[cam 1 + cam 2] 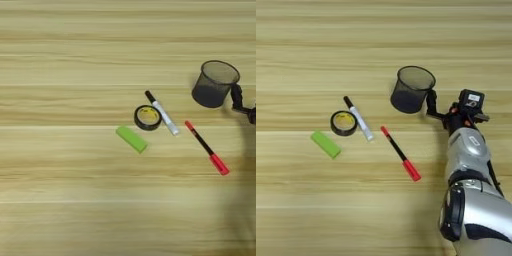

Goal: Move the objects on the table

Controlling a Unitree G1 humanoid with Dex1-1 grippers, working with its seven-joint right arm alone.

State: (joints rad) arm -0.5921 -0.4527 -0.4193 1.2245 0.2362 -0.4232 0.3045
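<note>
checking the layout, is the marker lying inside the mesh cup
No, the white marker lies flat on the table beside the black tape roll, well apart from the mesh cup.

Even, bright overhead light; soft shadows beneath the cup (412,90) and arm (471,200); surface (60,200) glare-free; mild overall softness.

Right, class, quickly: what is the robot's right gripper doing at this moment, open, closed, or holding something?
Right gripper: at the rim of the black mesh cup, which stands upright on the table; whether it grips the rim cannot be told.
</note>
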